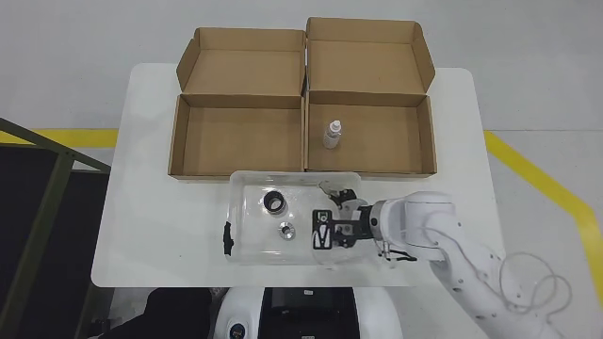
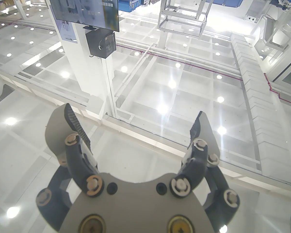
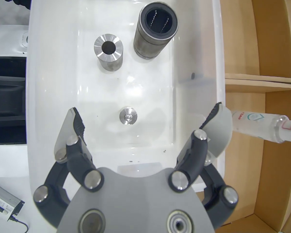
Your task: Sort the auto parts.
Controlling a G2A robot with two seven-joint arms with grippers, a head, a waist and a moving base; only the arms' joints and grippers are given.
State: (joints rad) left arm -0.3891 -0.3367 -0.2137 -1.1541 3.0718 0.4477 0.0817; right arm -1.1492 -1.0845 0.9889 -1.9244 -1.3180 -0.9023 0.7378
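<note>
A: Right gripper (image 3: 145,115) is hanging low over the clear bin (image 3: 51,73), fingers (image 3: 77,122) spread wide and gripping nothing.

B: Parts?

A: Three are sitting on the bin floor. Small steel stud (image 3: 128,117) is lying under the gap between the spread fingers, touching neither. Steel bushing (image 3: 108,49) is standing on end farther along. Dark linear bearing (image 3: 155,35) is standing near it, not touching, closer to the wall that is facing the boxes.

B: Outside the bin?

A: White bottle (image 3: 257,127) is sitting in the right cardboard box (image 1: 396,137). Left cardboard box (image 1: 236,141) is lying open alongside, the two touching. Both are sitting just behind the bin on the white table (image 1: 141,198).

B: Other arm?

A: Left gripper (image 2: 133,113) is pointing up at a ceiling, fingers wide apart, carrying nothing.
</note>
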